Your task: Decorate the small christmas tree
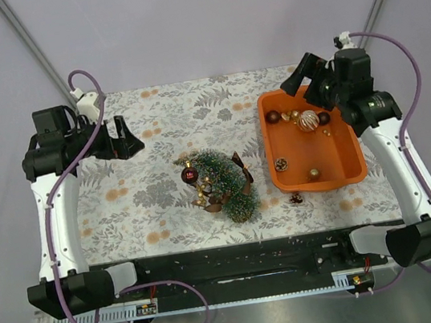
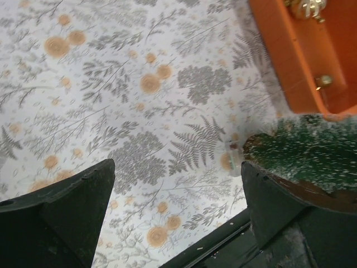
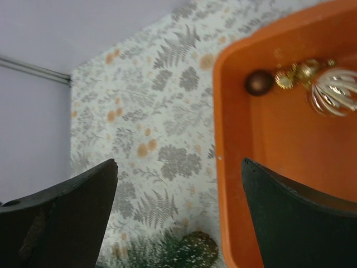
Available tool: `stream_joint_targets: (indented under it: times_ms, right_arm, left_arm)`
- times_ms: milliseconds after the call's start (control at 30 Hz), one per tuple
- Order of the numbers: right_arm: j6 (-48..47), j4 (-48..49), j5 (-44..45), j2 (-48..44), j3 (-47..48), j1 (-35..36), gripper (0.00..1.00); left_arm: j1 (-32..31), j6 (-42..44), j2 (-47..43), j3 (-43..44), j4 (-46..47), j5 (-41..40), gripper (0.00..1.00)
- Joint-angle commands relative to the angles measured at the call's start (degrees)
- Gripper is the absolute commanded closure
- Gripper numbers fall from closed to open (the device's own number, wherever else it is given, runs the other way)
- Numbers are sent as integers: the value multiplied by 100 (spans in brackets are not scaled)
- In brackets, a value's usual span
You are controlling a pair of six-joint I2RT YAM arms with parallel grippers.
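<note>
The small christmas tree (image 1: 220,180) lies on its side in the middle of the table, with a dark red bauble (image 1: 189,174) and gold and brown ornaments on it. Part of it shows in the left wrist view (image 2: 307,156) and the right wrist view (image 3: 189,251). The orange tray (image 1: 344,165) at the right holds several baubles, among them a gold-striped one (image 1: 308,121) and a dark one (image 3: 259,82). My left gripper (image 1: 132,138) is open and empty, above the far left of the table. My right gripper (image 1: 298,78) is open and empty, above the tray's far left corner.
A small dark ornament (image 1: 295,197) lies on the floral cloth just in front of the tray. The black rail (image 1: 238,259) runs along the near table edge. Grey walls close in the back and sides.
</note>
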Motion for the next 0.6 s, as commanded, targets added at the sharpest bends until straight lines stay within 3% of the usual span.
stream_joint_targets:
  times_ms: [0, 300, 567]
  right_arm:
    - [-229, -56, 368, -167, -706, -31, 0]
    - [-440, -39, 589, -492, -1595, -128, 1]
    - [-590, -56, 606, -563, -1605, -145, 1]
  left_arm:
    - [33, 22, -271, -306, 291, -953, 1]
    - [306, -21, -456, -896, 608, -1332, 1]
    - [788, -92, -333, -1019, 784, -1306, 1]
